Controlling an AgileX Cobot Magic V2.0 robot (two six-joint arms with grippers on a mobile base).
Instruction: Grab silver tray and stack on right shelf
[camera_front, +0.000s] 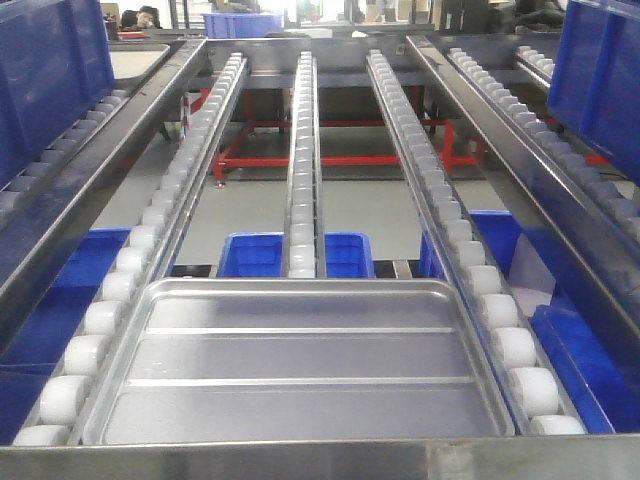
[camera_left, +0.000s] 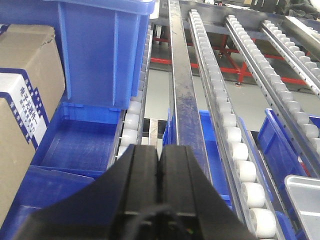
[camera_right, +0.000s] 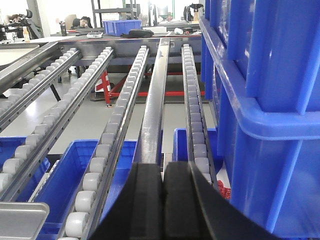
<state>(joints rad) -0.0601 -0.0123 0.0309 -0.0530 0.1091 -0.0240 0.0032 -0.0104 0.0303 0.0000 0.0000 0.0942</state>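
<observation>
The silver tray (camera_front: 300, 360) is shiny and rectangular, with two long ridges across its floor. It lies flat on the middle roller lane, close to the front steel bar (camera_front: 320, 460). One corner of it shows in the left wrist view (camera_left: 306, 200) and in the right wrist view (camera_right: 20, 220). The right shelf lane (camera_front: 560, 150), with smaller rollers, runs along the right side. My left gripper (camera_left: 160, 150) is shut and empty, left of the tray. My right gripper (camera_right: 163, 167) is shut and empty, right of the tray. Neither gripper shows in the front view.
A blue crate (camera_front: 600, 80) stands on the right lane, close beside my right gripper (camera_right: 260, 100). Another blue crate (camera_front: 45, 70) stands on the left lane (camera_left: 100, 50), with a cardboard box (camera_left: 20, 100) beside it. Blue bins (camera_front: 255, 255) sit below the rollers.
</observation>
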